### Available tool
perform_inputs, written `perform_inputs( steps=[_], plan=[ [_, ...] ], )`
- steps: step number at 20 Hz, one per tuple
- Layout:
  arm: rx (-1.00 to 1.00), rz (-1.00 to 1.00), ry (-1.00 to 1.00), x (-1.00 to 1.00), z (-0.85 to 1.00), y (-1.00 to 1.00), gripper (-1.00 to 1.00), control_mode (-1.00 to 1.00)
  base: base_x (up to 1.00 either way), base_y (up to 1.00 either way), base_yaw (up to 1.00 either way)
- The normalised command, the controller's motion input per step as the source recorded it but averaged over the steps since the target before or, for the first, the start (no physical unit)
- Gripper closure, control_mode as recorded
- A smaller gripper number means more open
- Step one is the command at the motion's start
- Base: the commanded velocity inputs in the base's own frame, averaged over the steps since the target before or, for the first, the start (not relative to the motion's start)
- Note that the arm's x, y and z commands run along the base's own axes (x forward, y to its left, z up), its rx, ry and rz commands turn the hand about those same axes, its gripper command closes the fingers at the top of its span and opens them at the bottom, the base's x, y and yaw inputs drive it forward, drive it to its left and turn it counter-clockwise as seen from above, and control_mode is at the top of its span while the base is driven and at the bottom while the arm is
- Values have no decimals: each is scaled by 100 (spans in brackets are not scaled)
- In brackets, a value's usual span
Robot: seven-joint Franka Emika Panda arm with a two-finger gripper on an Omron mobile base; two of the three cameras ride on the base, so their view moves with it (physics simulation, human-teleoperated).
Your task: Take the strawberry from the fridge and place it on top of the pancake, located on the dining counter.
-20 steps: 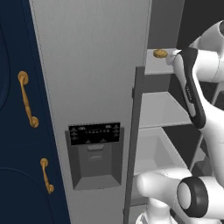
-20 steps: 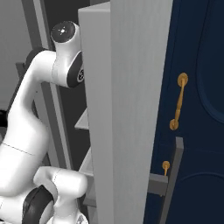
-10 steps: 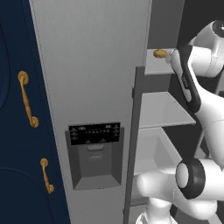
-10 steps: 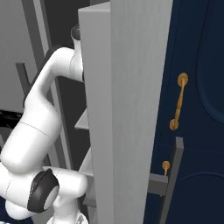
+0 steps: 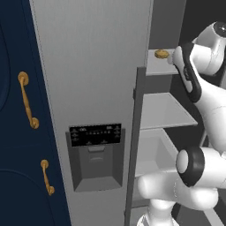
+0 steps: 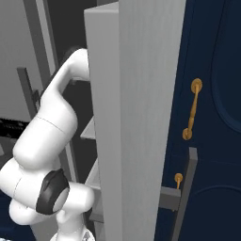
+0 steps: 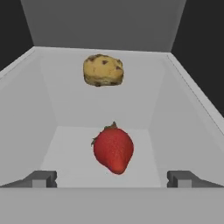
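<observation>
Your two dark fingers [image 7: 113, 179] stand wide apart and hold nothing, one tip low at each side of the hand view. The small red strawberry with a green top [image 7: 113, 149] lies right between them and a little ahead, on the pale grey shelf [image 7: 74, 144] inside the tall light-grey fridge [image 5: 92, 88]. So you reach straight forward, not to a side. The berry's long way runs toward you and away: its green top points to the back of the shelf and its pointed tip points at you. The fingers can close across its round sides. Farther back on the same shelf, well apart from the berry, sits a small golden-brown lump with dark specks [image 7: 103, 70]; leave that one alone. From the left base view you can see the white arm [image 5: 201, 66] reaching up to the top shelf behind the open door. There is a dark panel [image 5: 95, 134] on the fridge door with tiny marks, too small to read. No other writing can be made out.
</observation>
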Motion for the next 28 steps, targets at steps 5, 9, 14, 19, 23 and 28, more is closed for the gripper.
perform_inputs(
  steps=[5, 9, 14, 19, 23, 28],
  plan=[
    [0, 3, 0, 42, -13, 0, -100, -100, 0, 0, 0],
    [0, 2, 0, 34, -9, -2, -100, -100, 0, 0, 0],
    [0, 2, 1, 4, -13, 1, -100, -100, 0, 0, 0],
    [0, 0, 2, 2, -20, 16, 100, -100, 0, 0, 0],
    [0, 0, 0, 9, -18, 10, 100, -100, 0, 0, 0],
    [0, 1, 0, 0, -25, 6, 100, -100, 0, 0, 0]
  ],
)
